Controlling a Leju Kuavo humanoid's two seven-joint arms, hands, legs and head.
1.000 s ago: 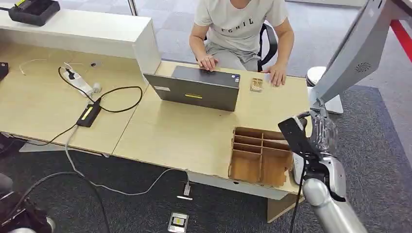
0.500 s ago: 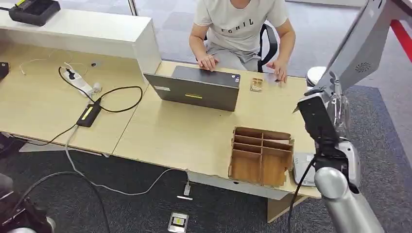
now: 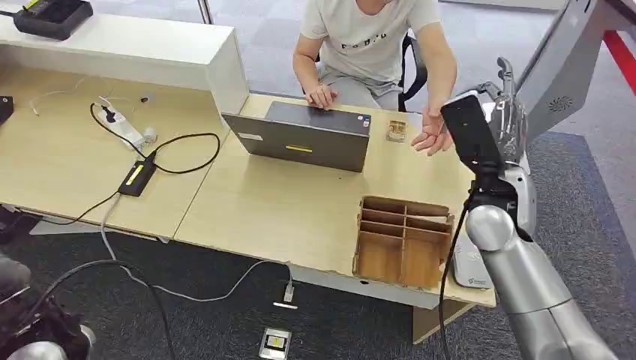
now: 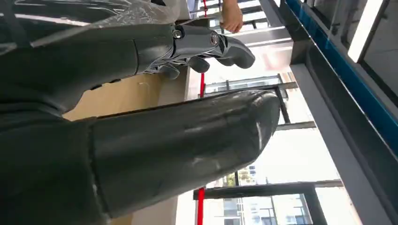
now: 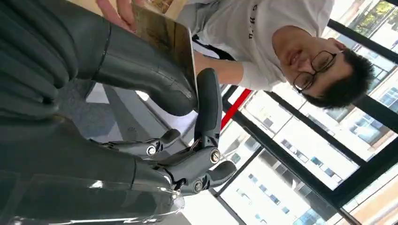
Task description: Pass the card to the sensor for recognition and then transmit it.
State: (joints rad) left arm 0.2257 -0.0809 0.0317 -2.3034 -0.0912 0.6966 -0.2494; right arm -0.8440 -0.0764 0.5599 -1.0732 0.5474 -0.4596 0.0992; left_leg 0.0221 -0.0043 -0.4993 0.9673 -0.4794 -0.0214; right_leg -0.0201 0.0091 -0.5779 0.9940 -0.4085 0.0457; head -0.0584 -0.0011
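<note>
toward the right of the head view, above the desk (image 3: 300, 210), we are raising our right hand (image 3: 504, 112) with the card (image 5: 170, 40) pinched between thumb and a finger. the person's hand (image 3: 430, 132) is waiting open just beside it. we are judging the sensor (image 3: 472, 262) step finished, with only the handover remaining. our left hand (image 4: 197, 51) is holding nothing, fingers extended.

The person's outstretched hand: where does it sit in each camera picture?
Head view: the person's hand, palm open, hovers over the desk's far side, beside the right hand.
Left wrist view: probably the small skin-toned shape far beyond the left hand's fingers.
Right wrist view: just behind the card that the right hand pinches.
Shared landmark: the right hand.
</note>
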